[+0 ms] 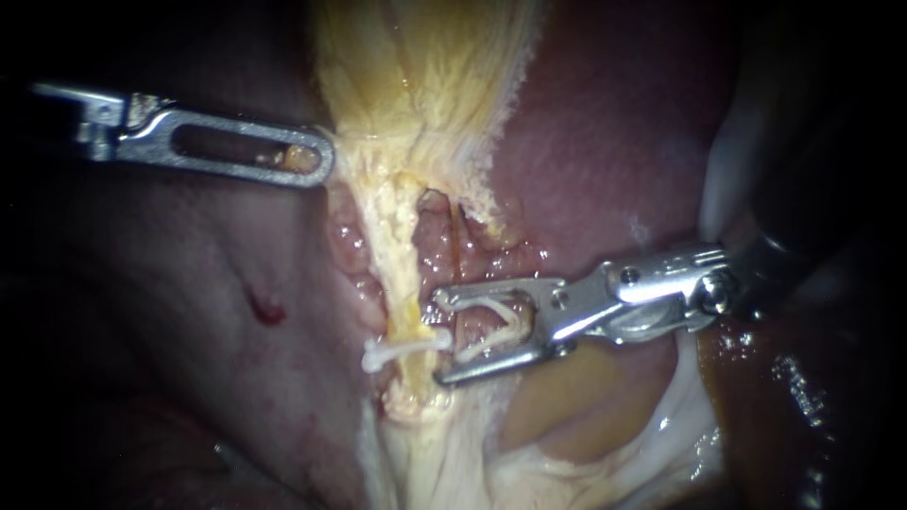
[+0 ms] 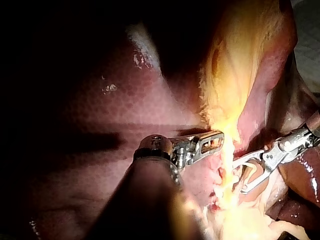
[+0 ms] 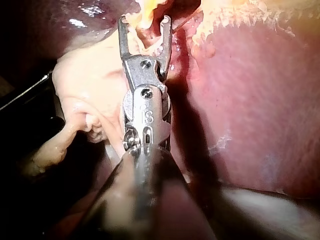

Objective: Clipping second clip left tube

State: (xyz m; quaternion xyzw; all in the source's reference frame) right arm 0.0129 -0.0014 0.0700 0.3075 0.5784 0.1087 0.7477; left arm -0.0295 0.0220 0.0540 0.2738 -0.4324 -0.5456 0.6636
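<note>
Left tube, pale yellow vertical strand [image 1: 401, 283], carried one white plastic clip [image 1: 402, 350]. Right instrument [image 1: 438, 338] sat just beside tube, jaws wide apart, cradling fresh white open clip [image 1: 491, 306]. Left instrument [image 1: 324, 161] pinched yellow fatty tissue [image 1: 425, 94]. Best: advance until jaws straddle whole tube, clear of seated clip, then squeeze.

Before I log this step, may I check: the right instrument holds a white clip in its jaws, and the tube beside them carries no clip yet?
Not quite: the tube already carries one white clip, as the endoscope view shows. The right instrument does hold another white clip in its jaws.
</note>
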